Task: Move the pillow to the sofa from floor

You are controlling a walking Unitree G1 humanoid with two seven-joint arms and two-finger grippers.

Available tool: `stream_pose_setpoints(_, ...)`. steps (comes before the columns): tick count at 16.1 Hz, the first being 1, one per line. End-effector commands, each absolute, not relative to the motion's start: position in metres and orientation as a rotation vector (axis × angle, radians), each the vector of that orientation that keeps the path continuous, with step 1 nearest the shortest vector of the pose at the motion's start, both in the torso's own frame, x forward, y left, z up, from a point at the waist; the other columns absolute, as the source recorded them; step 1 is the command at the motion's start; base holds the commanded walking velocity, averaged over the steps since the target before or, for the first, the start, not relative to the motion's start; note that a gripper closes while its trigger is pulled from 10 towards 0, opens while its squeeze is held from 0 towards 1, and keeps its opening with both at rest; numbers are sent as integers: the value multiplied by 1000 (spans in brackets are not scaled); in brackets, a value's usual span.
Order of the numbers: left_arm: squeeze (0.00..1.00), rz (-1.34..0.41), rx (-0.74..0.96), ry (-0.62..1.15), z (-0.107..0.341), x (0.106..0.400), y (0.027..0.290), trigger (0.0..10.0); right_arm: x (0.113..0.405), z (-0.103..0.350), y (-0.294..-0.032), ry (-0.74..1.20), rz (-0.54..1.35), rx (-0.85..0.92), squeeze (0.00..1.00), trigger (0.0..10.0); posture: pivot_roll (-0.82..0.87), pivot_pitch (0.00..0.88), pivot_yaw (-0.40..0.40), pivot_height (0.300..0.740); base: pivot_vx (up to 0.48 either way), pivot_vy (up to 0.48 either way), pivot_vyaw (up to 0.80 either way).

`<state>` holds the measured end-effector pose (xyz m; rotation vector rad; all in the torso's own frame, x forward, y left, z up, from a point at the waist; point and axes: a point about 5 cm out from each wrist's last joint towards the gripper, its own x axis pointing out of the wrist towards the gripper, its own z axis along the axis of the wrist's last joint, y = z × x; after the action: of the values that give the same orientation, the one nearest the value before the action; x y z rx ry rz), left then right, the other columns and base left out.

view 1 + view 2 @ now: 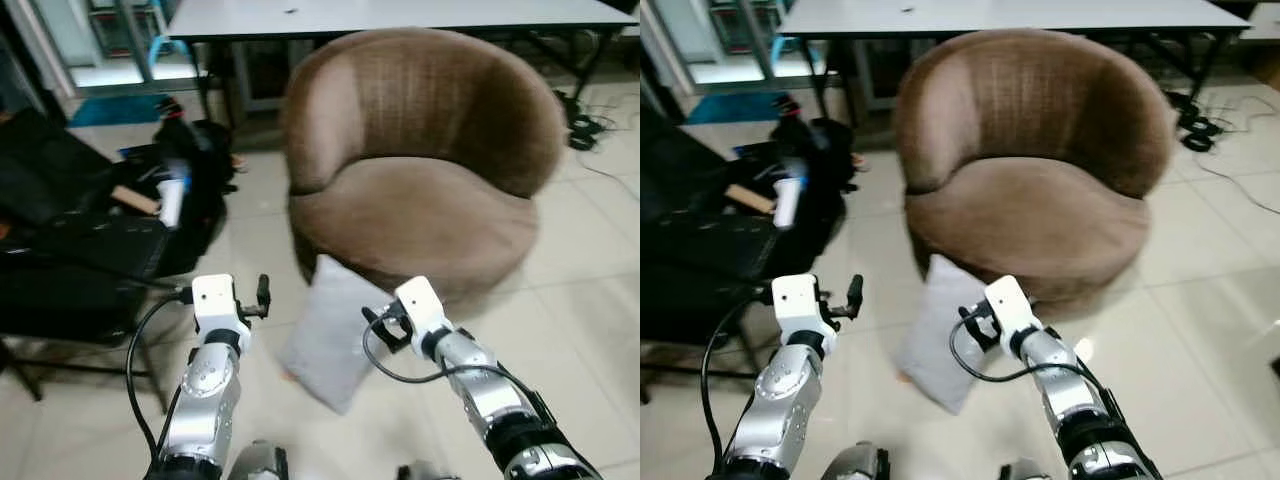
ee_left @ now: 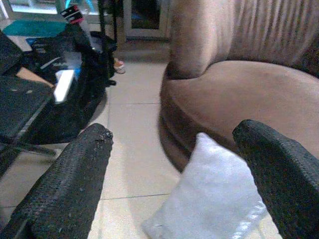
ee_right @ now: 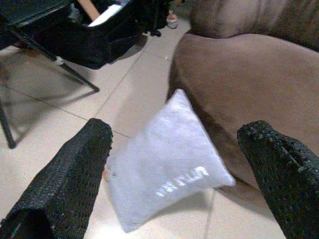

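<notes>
Right wrist view is showing the pillow [image 3: 164, 157] sitting on the floor [image 3: 50, 124], propped on one edge and leaning against the base of the sofa [image 3: 249, 84] — a brown round armchair. The step in hand, as I judge it, is the approach, with nothing grasped yet. The right tool [image 1: 385, 325] is hovering above the pillow and the left tool [image 1: 258, 297] over bare floor to the pillow's left, both with fingers spread wide and released, touching nothing. The next move is calling for lowering a tool around the pillow's upper corner and pinching the soft fabric — then lifting it over the seat front onto the cushion.
</notes>
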<state>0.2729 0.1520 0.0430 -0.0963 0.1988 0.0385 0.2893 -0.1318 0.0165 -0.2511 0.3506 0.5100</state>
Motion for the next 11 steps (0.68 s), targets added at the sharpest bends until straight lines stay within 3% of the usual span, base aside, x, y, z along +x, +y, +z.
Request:
stream_pose_setpoints(1,0,38,-93,197,44,272,155,10000,291,20,-127,339,521,-231,0,10000,-107,0,26,697,0,480,0)
stream_pose_setpoints(6,0,21,34,236,39,270,157,10000,288,18,-127,338,524,-230,0,10000,-108,0,32,697,0,0,0)
stream_pose_setpoints(11,0,32,115,289,33,268,160,10000,287,22,-125,300,547,-221,0,10000,-108,0,33,697,468,0,0)
